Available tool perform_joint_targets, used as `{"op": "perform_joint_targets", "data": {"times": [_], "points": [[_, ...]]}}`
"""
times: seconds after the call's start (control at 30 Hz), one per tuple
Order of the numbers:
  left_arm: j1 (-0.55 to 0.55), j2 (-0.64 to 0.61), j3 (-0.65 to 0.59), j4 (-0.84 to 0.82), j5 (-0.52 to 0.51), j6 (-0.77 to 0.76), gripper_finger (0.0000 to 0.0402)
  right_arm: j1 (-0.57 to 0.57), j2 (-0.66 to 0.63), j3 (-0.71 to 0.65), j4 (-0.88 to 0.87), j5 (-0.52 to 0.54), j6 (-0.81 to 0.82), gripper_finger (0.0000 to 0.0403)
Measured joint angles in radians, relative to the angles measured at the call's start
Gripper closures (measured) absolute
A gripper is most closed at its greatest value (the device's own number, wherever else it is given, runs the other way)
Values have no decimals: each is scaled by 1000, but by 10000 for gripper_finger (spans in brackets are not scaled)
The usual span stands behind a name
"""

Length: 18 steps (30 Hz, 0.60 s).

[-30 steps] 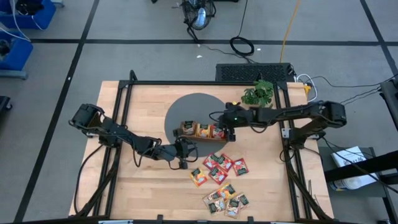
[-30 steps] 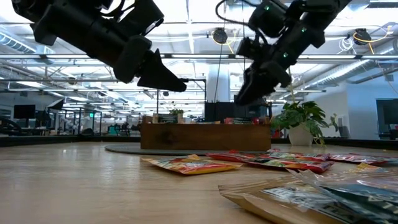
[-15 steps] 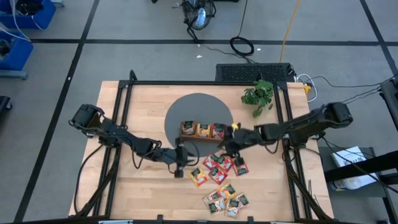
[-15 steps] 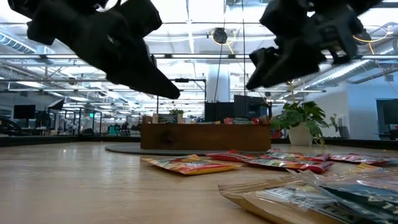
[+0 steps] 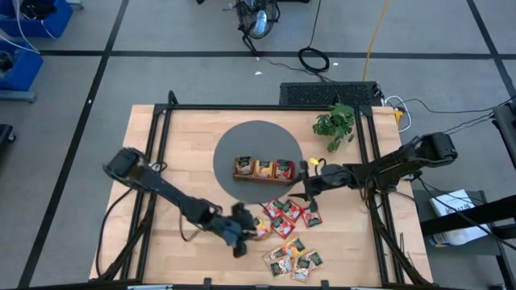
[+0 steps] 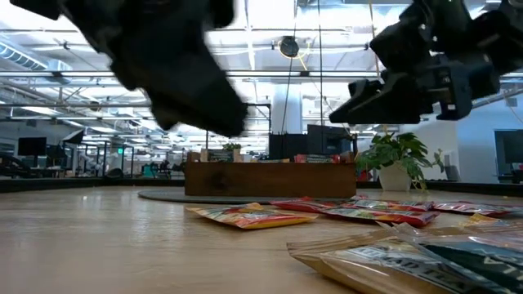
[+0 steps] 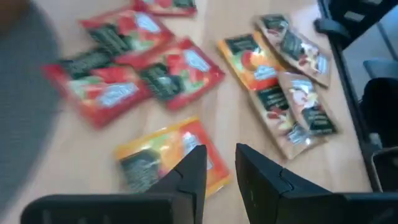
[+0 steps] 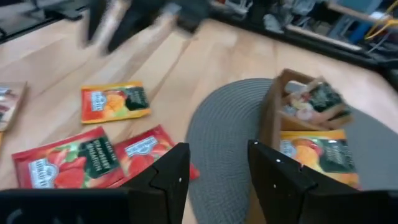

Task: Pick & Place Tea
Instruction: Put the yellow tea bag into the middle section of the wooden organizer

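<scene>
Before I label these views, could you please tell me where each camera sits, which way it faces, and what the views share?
High view: above the table, looking straight down; both arms, wooden tray, loose tea sachets.
Low view: at tabletop height, looking level across the sachets to the tray; both arms hang overhead.
Left wrist view: on the left arm, looking past the left gripper at an orange-yellow sachet.
Right wrist view: on the right arm, looking past the right gripper at the grey mat.
Shared: every view shows sachets.
</scene>
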Motion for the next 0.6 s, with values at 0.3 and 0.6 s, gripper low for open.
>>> {"op": "perform_joint_targets", "data": {"times": [0.3, 0.6], "points": [[-7, 214, 213, -129, 24, 16, 314, -9, -3, -52, 155, 24, 37, 253], [-13, 214, 218, -295, -5, -110, 314, -9, -4, -52, 130, 18, 63, 253]]}}
